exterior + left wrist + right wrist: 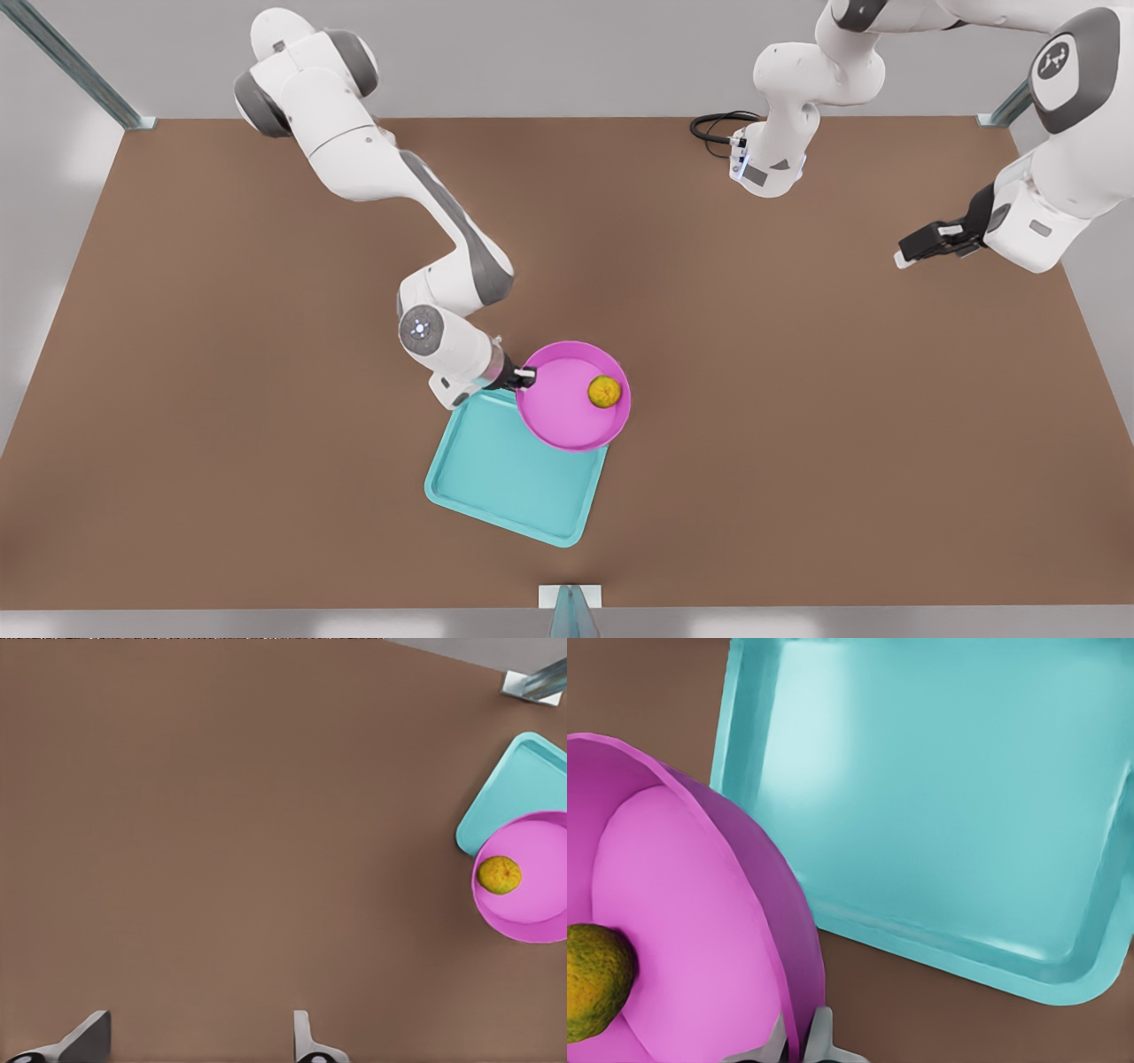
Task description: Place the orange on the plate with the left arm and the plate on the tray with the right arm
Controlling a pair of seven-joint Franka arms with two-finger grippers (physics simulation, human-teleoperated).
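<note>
The pink plate (pixel 558 412) carries the orange (pixel 605 391) near its rim on the front view's right. My right gripper (pixel 524 377) is shut on the plate's opposite rim, its fingertips (pixel 822 1035) pinching that edge. The plate (pixel 691 904) appears tilted and overlaps the far corner of the teal tray (pixel 505 483), with the orange (pixel 594 979) low against the dish wall. My left gripper (pixel 921 244) waits open above the table at the front view's right. Its own camera sees the left gripper (pixel 197 1047), the plate (pixel 536 908), the orange (pixel 499 874) and the tray (pixel 523 788).
The brown table (pixel 797 425) stretches wide around the tray. A black cable (pixel 716 128) loops by the base of the arm at the back. Metal frame posts (pixel 80 71) stand at the back corners, and a bracket (pixel 570 598) sits on the front edge.
</note>
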